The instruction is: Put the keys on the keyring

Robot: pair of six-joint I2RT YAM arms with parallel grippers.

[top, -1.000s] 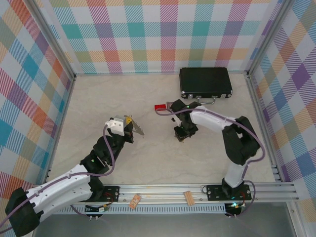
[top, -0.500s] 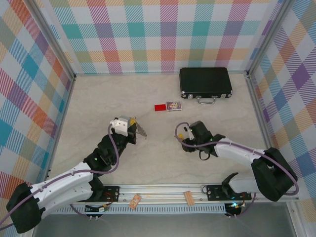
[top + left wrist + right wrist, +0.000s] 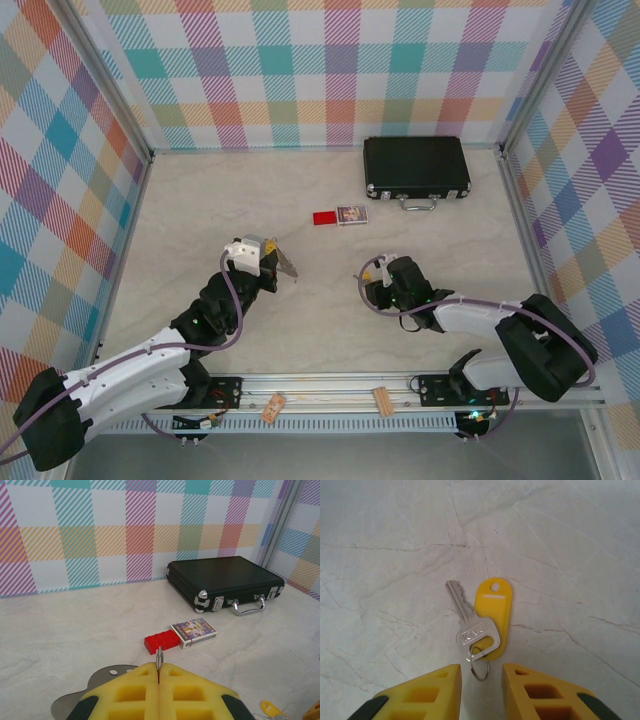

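Observation:
My left gripper is shut on the keyring, a grey metal plate that sticks out to the right of its fingers. In the left wrist view a thin metal edge of the keyring stands pinched between the yellow pads. The key, with a silver blade and a yellow tag, lies flat on the table. My right gripper is open just short of it, the key's small wire ring lying between its fingertips. From above, my right gripper sits low beside the key.
A black case lies at the back right. A red brick and a small card box sit mid-table. Two wooden blocks rest on the front rail. Plaid walls close three sides.
The right arm has folded down towards the near edge, uncovering the red brick and card box, and its jaws have narrowed. The left arm has barely moved.

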